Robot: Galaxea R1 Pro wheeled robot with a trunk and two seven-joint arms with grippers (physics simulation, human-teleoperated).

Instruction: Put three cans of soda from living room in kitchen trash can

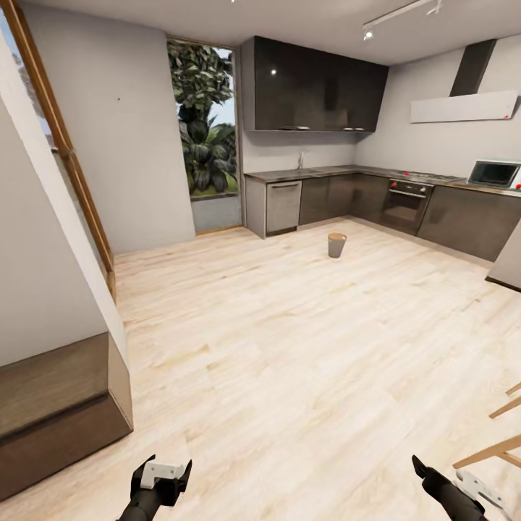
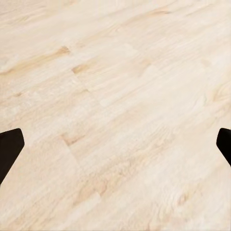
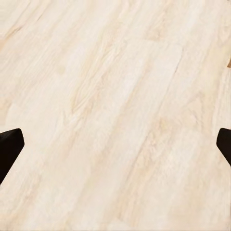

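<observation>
I am in the kitchen, over its pale wood floor point(image 1: 289, 347). The tash can point(image 1: 336, 244), small, round and grey, stands upright on the floor far ahead, in front of the dark cabinets. The cans of soda are out of view. My left gripper point(image 1: 167, 467) hangs low at the near edge, open; in the left wrist view its black fingertips point(image 2: 10, 144) stand wide apart over bare planks. My right gripper point(image 1: 433, 477) is low at the near right, also open, with its fingertips point(image 3: 10, 144) apart and nothing between them.
Dark grey cabinets under a steel countertop point(image 1: 340, 172) line the far wall, with a built-in oven point(image 1: 407, 202) and a microwave point(image 1: 494, 174). A white wall with a brown base block point(image 1: 61, 405) juts in at the left. Wooden furniture legs point(image 1: 499, 449) stick in at the near right.
</observation>
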